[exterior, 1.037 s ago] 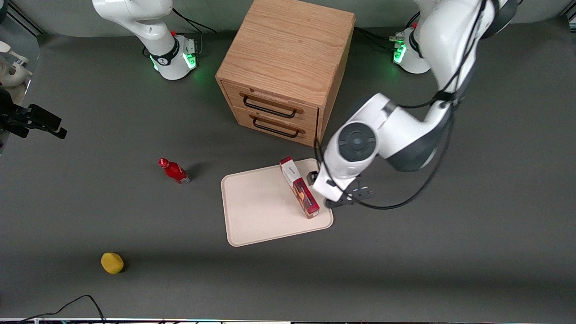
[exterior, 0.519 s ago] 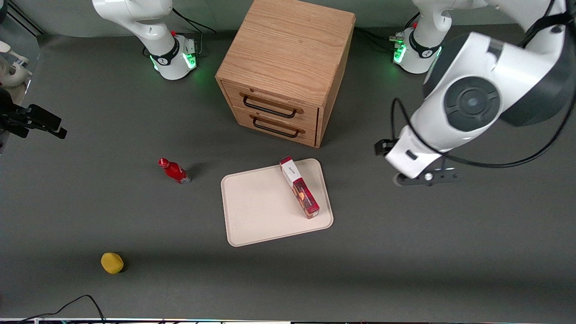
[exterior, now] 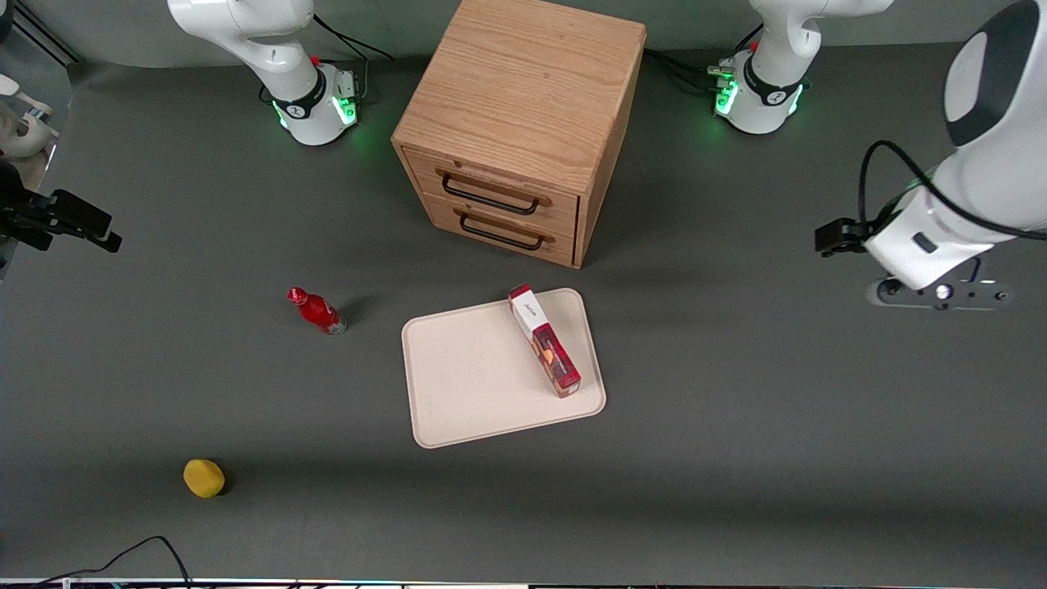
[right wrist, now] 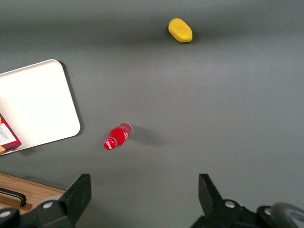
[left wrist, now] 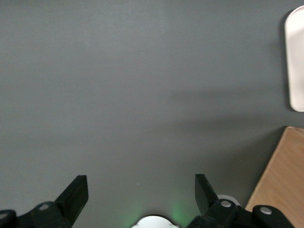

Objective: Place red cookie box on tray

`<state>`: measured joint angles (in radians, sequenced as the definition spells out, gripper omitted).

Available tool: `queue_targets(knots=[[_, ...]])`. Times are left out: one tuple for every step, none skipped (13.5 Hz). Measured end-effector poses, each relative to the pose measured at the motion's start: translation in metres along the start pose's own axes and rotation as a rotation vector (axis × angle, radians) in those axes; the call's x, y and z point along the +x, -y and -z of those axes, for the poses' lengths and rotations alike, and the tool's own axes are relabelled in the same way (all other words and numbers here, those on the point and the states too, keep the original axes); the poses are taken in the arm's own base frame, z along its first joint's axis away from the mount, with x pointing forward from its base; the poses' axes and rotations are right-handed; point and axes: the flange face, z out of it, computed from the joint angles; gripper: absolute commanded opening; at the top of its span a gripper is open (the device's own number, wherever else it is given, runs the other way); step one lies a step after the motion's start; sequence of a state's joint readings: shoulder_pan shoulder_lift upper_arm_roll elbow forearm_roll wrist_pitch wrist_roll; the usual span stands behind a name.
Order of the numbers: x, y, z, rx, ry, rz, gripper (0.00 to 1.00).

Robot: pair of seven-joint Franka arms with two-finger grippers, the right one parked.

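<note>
The red cookie box (exterior: 545, 340) lies flat on the cream-white tray (exterior: 474, 384), along the tray's edge nearest the working arm, its white end toward the drawer cabinet. Its corner (right wrist: 5, 135) also shows on the tray (right wrist: 38, 104) in the right wrist view. My gripper (exterior: 941, 290) hangs high over bare table, well away from the tray toward the working arm's end. In the left wrist view the gripper (left wrist: 140, 187) is open with only grey table between its fingers, and a strip of the tray (left wrist: 295, 61) shows.
A wooden two-drawer cabinet (exterior: 523, 123) stands farther from the front camera than the tray, both drawers shut. A small red bottle (exterior: 316, 311) lies toward the parked arm's end. A yellow lump (exterior: 204, 478) sits nearer the front camera.
My arm has pulled away from the box on the tray, swinging up and out toward the working arm's end of the table. The box stayed put on the tray.
</note>
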<state>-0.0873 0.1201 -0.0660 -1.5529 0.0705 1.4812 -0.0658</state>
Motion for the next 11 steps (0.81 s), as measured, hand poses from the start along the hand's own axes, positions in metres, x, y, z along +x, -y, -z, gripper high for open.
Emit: queue_targets(knots=[[-0.010,0.007,-0.010,-0.001,-0.004,0.000,1.00],[-0.020,0.011,-0.017,0.000,-0.008,0.002,1.00],[-0.030,0.014,-0.020,0.000,-0.008,0.001,1.00],[-0.037,0.020,-0.022,-0.001,-0.010,-0.008,1.00],[-0.041,0.029,-0.026,-0.005,-0.014,-0.018,1.00],[-0.043,0.039,-0.031,-0.009,-0.019,-0.019,1.00],[-0.043,0.050,-0.036,-0.013,-0.022,-0.014,1.00],[-0.043,0.060,-0.040,-0.018,-0.022,-0.014,1.00],[-0.044,0.069,-0.041,-0.021,-0.020,-0.016,1.00],[-0.046,0.077,-0.041,-0.025,-0.021,-0.012,1.00],[-0.051,0.085,-0.037,-0.029,-0.029,-0.007,1.00]])
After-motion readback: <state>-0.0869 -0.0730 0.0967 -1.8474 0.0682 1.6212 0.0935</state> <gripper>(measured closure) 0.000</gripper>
